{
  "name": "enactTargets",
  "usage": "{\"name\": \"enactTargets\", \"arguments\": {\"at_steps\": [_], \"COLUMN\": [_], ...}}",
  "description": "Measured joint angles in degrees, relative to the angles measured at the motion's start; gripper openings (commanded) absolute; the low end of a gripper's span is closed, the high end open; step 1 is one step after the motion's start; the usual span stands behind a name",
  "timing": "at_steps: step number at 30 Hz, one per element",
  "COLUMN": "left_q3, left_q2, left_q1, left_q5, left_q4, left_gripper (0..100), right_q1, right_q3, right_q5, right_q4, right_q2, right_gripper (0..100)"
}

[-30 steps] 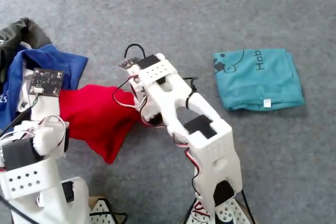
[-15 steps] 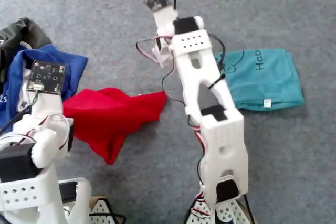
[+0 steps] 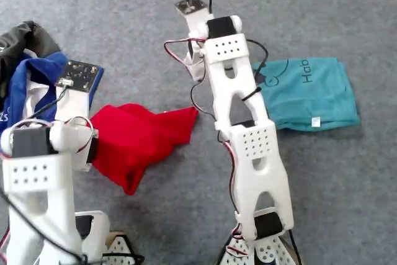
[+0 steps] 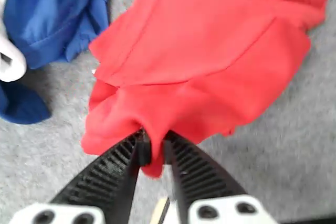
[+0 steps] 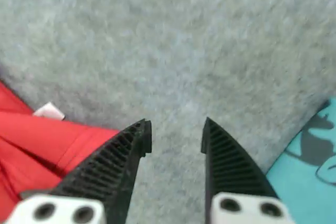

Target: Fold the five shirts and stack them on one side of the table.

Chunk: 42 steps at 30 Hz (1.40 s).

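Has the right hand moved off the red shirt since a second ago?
Yes. The right hand has left the red shirt and swung outward, away from the arm bases; it is now alongside the folded teal shirt.

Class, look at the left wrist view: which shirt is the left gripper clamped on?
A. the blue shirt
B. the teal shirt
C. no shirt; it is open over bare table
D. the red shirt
D: the left gripper is pinched shut on a bunched fold of the red shirt.
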Motion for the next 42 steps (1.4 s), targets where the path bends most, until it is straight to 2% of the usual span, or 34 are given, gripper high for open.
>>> {"name": "enactTargets", "arguments": {"at_steps": [8, 12, 15, 20, 24, 28, 34, 38, 42], "left_q3": [-3.3, -8.5, -13.3, -20.8, -23.9, -24.2, -24.9, -27.2, -27.1], "left_q2": [1.7, 2.0, 2.0, 2.8, 7.8, 17.8, 30.3, 31.0, 31.6], "left_q1": [0.2, -3.7, -7.0, -13.6, -20.0, -24.3, -29.1, -35.8, -44.1], "left_q5": [-5.6, -5.8, -6.0, -3.0, 3.6, 9.9, 14.6, 14.9, 12.1], "left_q4": [4.1, 4.3, 4.4, 4.4, 0.2, -3.5, -7.7, -10.2, -12.2], "left_gripper": [25, 25, 25, 25, 25, 25, 25, 25, 25], "right_q1": [0.1, -0.3, -3.3, -11.3, -17.5, -20.5, -22.9, -22.7, -23.5], "right_q3": [21.7, 30.0, 33.1, 33.6, 33.6, 33.6, 33.6, 32.4, 29.0], "right_q5": [0.0, 0.0, 0.0, -0.4, -0.4, -0.4, -0.4, -0.4, -0.4], "right_q4": [0.0, 0.0, 0.0, 0.0, -0.4, -0.6, -0.5, -0.2, -0.2], "right_q2": [-14.5, -20.8, -22.9, -22.9, -20.0, -16.8, -16.4, -16.4, -16.4], "right_gripper": [17.7, 7.5, 8.4, 15.2, 17.8, 17.8, 17.8, 17.7, 17.7]}}
